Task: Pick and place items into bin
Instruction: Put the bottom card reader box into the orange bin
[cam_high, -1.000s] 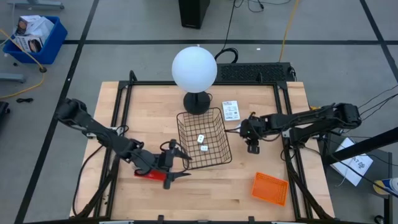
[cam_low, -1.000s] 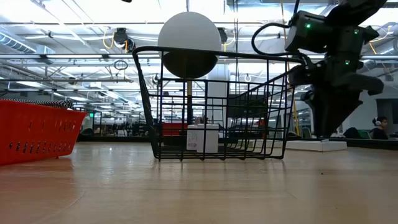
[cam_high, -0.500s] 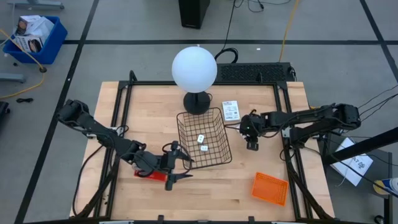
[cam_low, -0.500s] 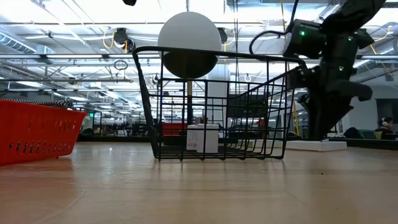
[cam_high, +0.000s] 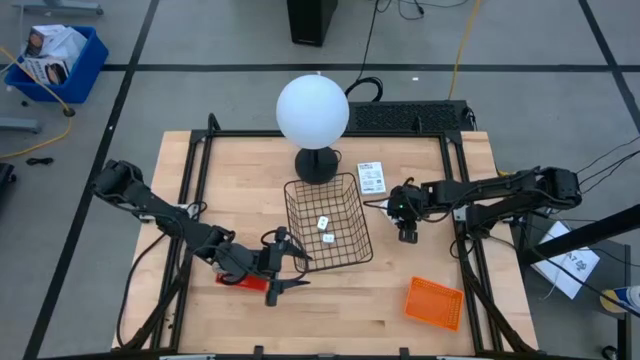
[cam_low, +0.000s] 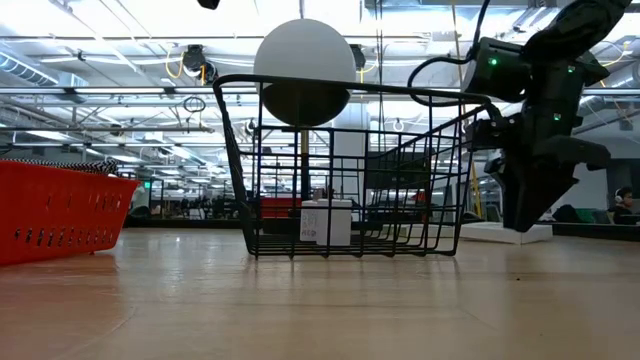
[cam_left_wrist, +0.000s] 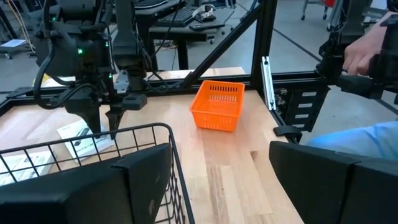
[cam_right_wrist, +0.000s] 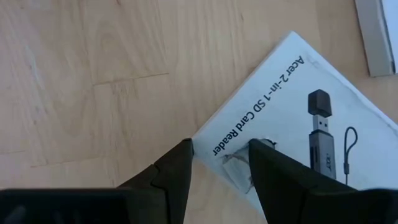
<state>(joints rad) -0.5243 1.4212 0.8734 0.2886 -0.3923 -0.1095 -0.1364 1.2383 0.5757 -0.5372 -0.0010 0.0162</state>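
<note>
Right wrist view: the right gripper's (cam_right_wrist: 217, 163) part-open, empty jaws are being held astride a white packet's (cam_right_wrist: 311, 149) corner, right of centre; lying flat on the surface (cam_right_wrist: 81, 81), it is likely being missed.

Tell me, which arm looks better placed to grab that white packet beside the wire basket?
The right. Its gripper hangs open over the white packet, fingers straddling a corner. The left gripper sits across the wire basket.
</note>
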